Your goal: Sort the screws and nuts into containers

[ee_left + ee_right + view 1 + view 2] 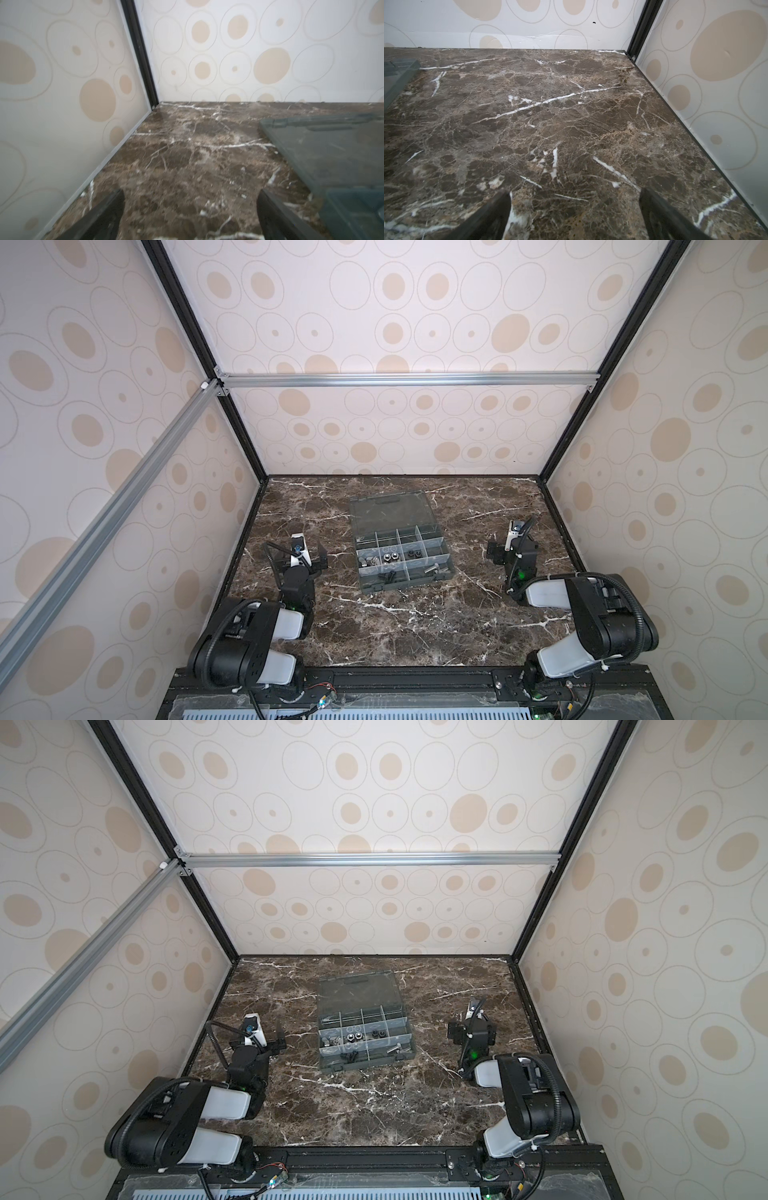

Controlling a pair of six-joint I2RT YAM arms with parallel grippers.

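Sort looks about finished: hardware is in the box, both arms empty.

Near edge: left arm [291,589] and right arm [519,564] flank the box, left jaws and right jaws both spread wide, pinching nothing, over bare table [374,635]. Mid-table: organizer box [399,590]. Its near-row compartments [417,573] hold the screws [432,568], dark and silver; the middle row holds the nuts [390,558], silver and black in separate cells; the far row looks empty. Lid [390,510] lies open toward the far edge. No loose parts visible on the table, so likely nothing left to sort.
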